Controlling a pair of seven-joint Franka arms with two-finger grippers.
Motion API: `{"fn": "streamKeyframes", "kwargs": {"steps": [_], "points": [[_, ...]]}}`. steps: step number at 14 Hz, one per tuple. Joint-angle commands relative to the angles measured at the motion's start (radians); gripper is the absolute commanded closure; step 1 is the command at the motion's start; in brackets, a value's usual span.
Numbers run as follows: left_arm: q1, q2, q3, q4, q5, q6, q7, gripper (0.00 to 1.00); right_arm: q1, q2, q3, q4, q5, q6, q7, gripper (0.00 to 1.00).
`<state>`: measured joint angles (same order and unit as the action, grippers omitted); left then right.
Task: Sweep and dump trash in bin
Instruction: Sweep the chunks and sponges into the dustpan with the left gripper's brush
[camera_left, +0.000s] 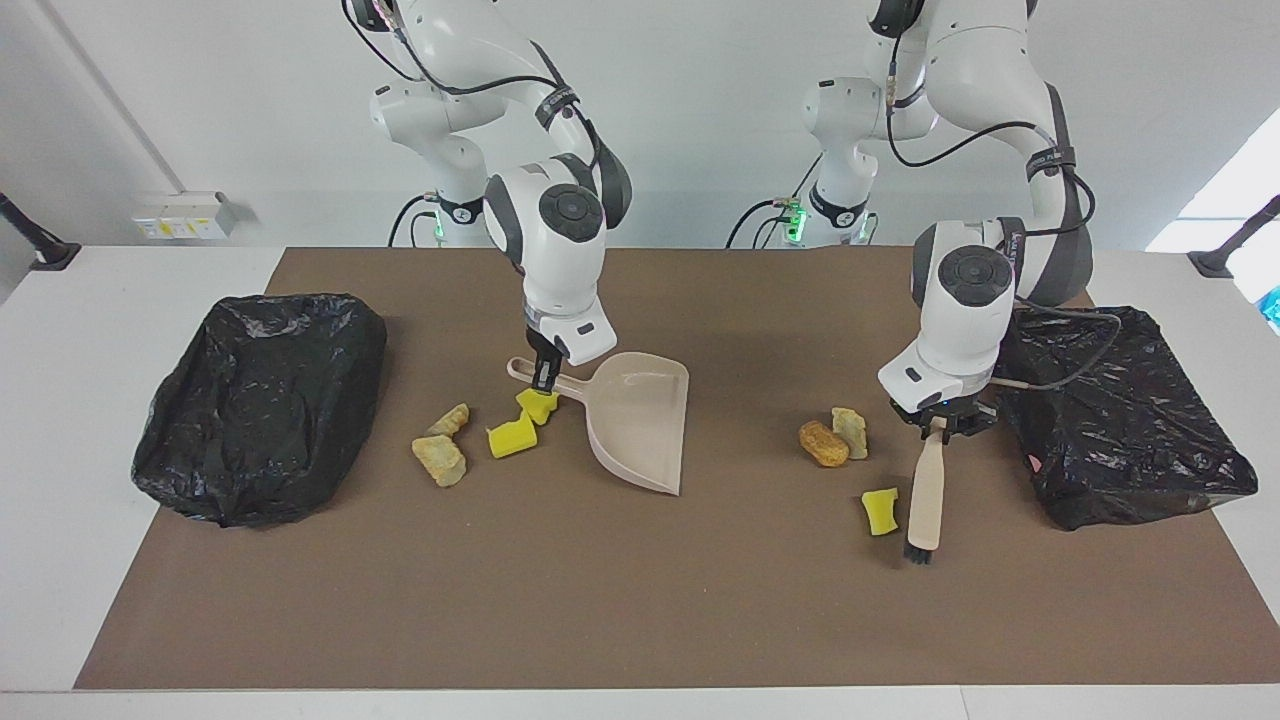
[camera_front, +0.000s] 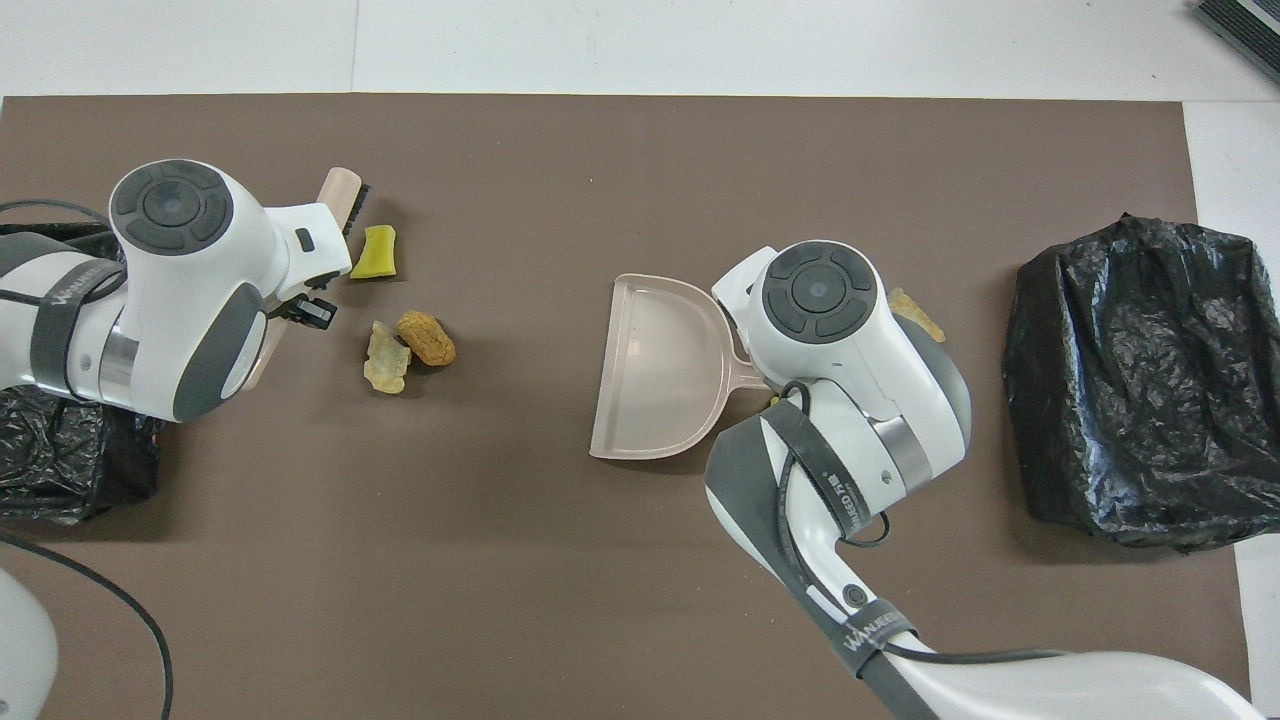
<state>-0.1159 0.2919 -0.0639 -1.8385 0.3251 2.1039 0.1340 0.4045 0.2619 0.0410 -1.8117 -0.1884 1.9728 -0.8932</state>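
Brown mat (camera_left: 620, 600) — white table (camera_left: 80, 420) beneath.

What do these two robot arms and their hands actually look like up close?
Both are glossy white with rounded joints, dark grey bands and round grey end caps. Black cables loop along them, and grey straps carry white lettering. The left gripper and right gripper are small and black under white wrist blocks.

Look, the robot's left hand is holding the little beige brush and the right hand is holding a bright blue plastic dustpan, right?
Not quite: the plastic dustpan is pale beige, not blue, as the facing view shows. The rest holds: the left hand grips the little beige brush with black bristles, and the right hand grips the dustpan's handle.
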Motion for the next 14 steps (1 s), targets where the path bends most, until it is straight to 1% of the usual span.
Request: {"fn": "streamKeyframes", "kwargs": {"steps": [1, 3, 4, 5, 6, 7, 10, 14], "points": [[0.013, -0.059, -0.005, -0.115, 0.011, 0.054, 0.007, 1.00, 0.026, 0.014, 0.002, -0.011, -0.022, 0.052, -0.015, 1.00], [0.006, -0.120, -0.005, -0.220, 0.011, 0.051, -0.014, 1.00, 0.025, 0.022, 0.003, -0.012, -0.022, 0.063, -0.024, 1.00], [-0.001, -0.143, -0.007, -0.260, 0.011, 0.048, -0.077, 1.00, 0.022, 0.022, 0.005, -0.015, -0.014, 0.064, -0.026, 1.00], [-0.002, -0.154, -0.011, -0.280, 0.011, 0.044, -0.159, 1.00, 0.025, 0.022, 0.005, -0.017, -0.008, 0.063, -0.026, 1.00], [-0.016, -0.168, -0.013, -0.297, 0.009, 0.032, -0.195, 1.00, 0.030, 0.019, 0.007, -0.018, -0.008, 0.060, -0.026, 1.00], [-0.037, -0.174, -0.013, -0.303, 0.000, 0.015, -0.203, 1.00, 0.031, 0.016, 0.008, -0.026, -0.008, 0.061, -0.027, 1.00], [-0.089, -0.189, -0.013, -0.306, -0.116, -0.060, -0.272, 1.00, 0.030, 0.014, 0.008, -0.032, -0.008, 0.064, -0.062, 1.00], [-0.183, -0.198, -0.014, -0.306, -0.190, -0.068, -0.376, 1.00, 0.031, 0.016, 0.008, -0.044, -0.008, 0.096, -0.058, 1.00]]}}
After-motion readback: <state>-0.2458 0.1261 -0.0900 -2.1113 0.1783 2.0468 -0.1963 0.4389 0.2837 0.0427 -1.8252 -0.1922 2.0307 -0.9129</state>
